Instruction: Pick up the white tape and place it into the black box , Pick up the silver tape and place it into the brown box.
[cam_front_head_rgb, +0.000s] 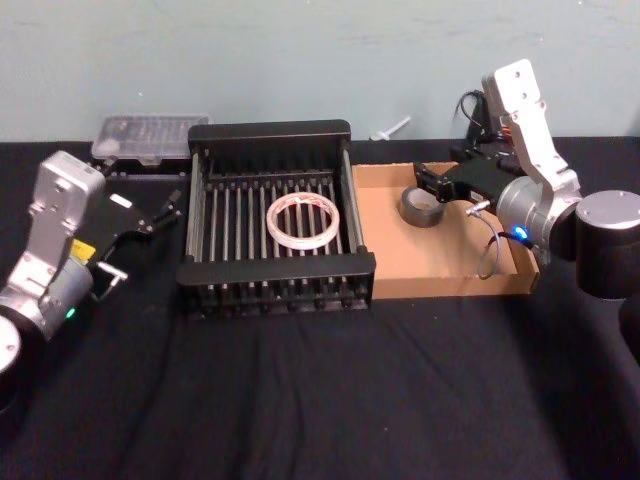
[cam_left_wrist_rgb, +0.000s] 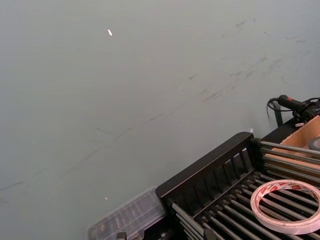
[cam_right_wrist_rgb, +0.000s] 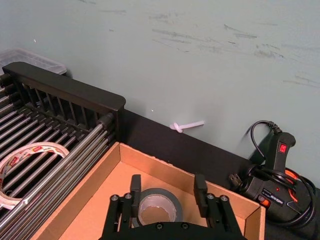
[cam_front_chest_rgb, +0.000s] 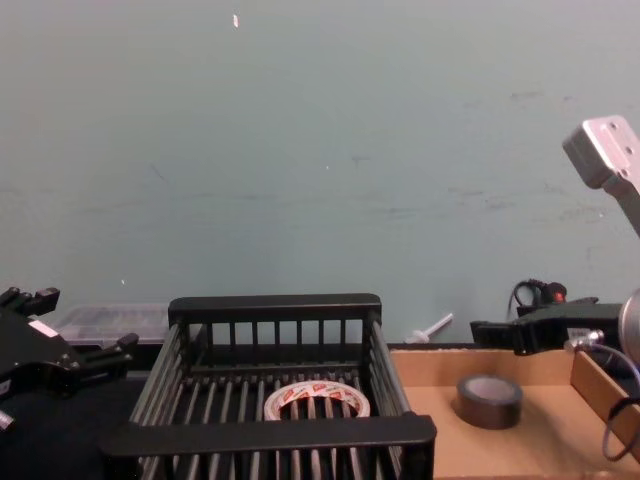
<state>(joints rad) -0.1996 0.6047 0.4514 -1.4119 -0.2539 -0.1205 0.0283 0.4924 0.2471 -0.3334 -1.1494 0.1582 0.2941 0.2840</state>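
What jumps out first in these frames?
The white tape lying flat on the bars of the black box at table centre. Next to it, the silver tape sits in the brown box, with the right hand open right over it. The left hand idles left of the black box.

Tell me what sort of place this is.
Probably a workshop or lab bench: a black-draped table against a scuffed wall, with a corded power tool and a clear plastic parts case at the back.

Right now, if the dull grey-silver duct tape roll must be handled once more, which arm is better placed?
Right. The right gripper hangs open just above the grey-silver duct tape roll in the tan cardboard tray; the left gripper sits beyond the black slatted crate.
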